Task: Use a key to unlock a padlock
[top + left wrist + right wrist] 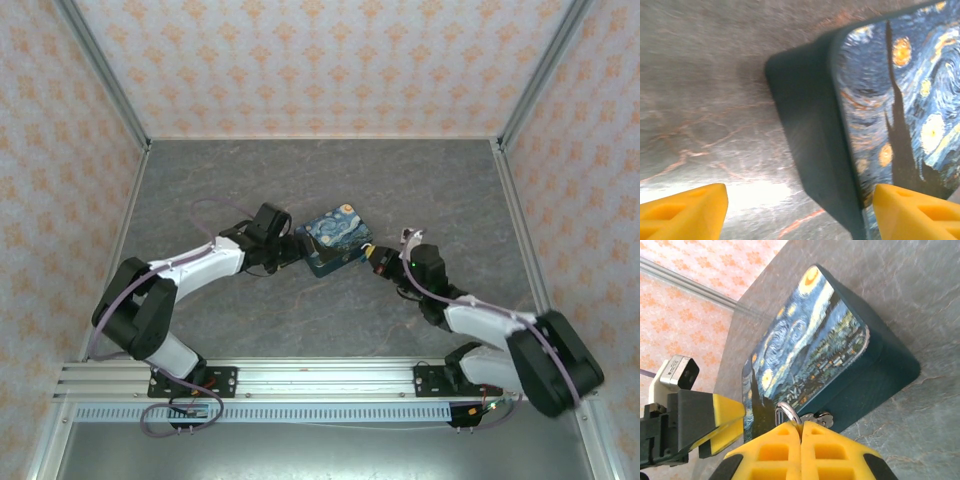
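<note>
I see the printed box mid-table [300,180], left gripper [300,247] just left, right gripper [370,253] just right, key [817,418] between them.

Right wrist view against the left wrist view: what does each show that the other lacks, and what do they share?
Right wrist adds the shut right pincer, a small silver metal ring at its tips, and orange-patterned wall. Left wrist adds how wide the left pincer stands open, both yellow tips apart. Shared: the flat starry-night printed box and grey marbled table.
</note>
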